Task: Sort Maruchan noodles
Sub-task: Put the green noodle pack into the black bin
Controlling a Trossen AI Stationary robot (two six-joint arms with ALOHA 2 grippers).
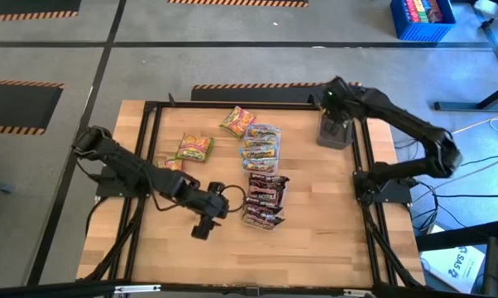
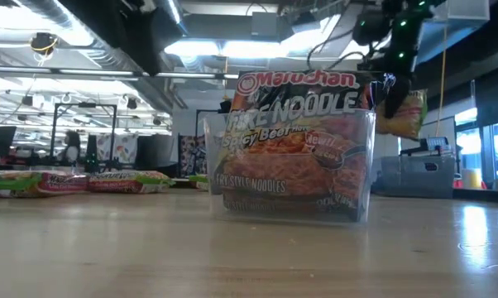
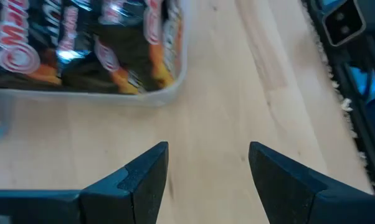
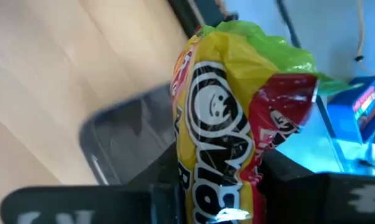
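Maruchan noodle packets lie on the wooden table: yellow-green-red ones [image 1: 237, 121] [image 1: 194, 147] loose at the far left. Pale blue-orange ones fill a clear tub [image 1: 261, 146], and dark maroon ones fill a second clear tub [image 1: 264, 200] [image 2: 290, 153] [image 3: 88, 50]. My right gripper [image 1: 336, 114] [image 4: 228, 205] is shut on a yellow-green-red packet [image 4: 231, 118] [image 2: 404, 112] above the dark grey tray [image 1: 323, 139] [image 4: 122, 146] at the table's far right. My left gripper [image 1: 201, 225] [image 3: 207, 168] stands open over bare wood, beside the maroon tub. My right gripper pinches the yellow-green-red packet near one end [image 4: 215, 186] between its two fingers [image 4: 287, 177], slanting down from above. The rest of the packet sticks out past the fingertips. It hangs below the gripper [image 2: 402, 116], lifted clear, over the dark grey tray.
A black metal frame [image 1: 150, 149] runs around the table's edges. Another yellow-green-red packet [image 1: 173, 164] lies next to my left arm. There is bare wood at the near side and between the tubs and the tray. A blue crate [image 1: 421, 18] stands on the floor beyond the table.
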